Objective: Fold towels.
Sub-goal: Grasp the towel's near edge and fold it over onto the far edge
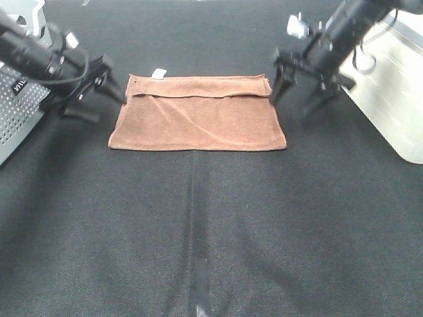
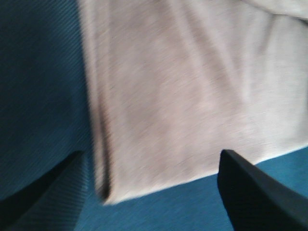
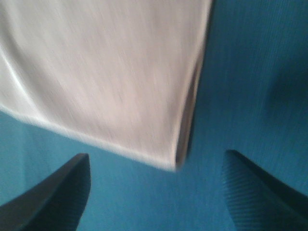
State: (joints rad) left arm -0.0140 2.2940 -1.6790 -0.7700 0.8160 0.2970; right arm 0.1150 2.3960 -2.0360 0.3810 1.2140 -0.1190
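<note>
Starting at the bottom of the exterior view, the dark table cover (image 1: 99, 251) lies bare except for a pale seam (image 1: 196, 264) running up the middle towards the work.

Beyond it, in the upper middle of the frame, the towel (image 1: 198, 122) lies flat on the cover. It looks folded once already: a second layer's edge runs across just below its far edge, and a white tag (image 1: 158, 73) pokes out at the upper left corner.

At the far corners sit the tools. The left gripper (image 1: 107, 104) hovers beside the towel's upper left corner and the right gripper (image 1: 292, 104) beside the upper right one. Both have their jaws spread wide and hold nothing. Each wrist view shows a doubled towel corner lying between two parted dark fingers (image 2: 255, 192), clear of the cloth.

I judge the first fold done and the second one about to be set up. The next move calls for both grippers to come down on matching corners, pinch both layers together, and carry them across evenly so the edges line up. The wrist views are blurred, so whether the layers sit flush I cannot tell.

Farthest out, a perforated grey box (image 1: 16, 115) stands at the left edge and a white board (image 1: 390, 92) at the right.
</note>
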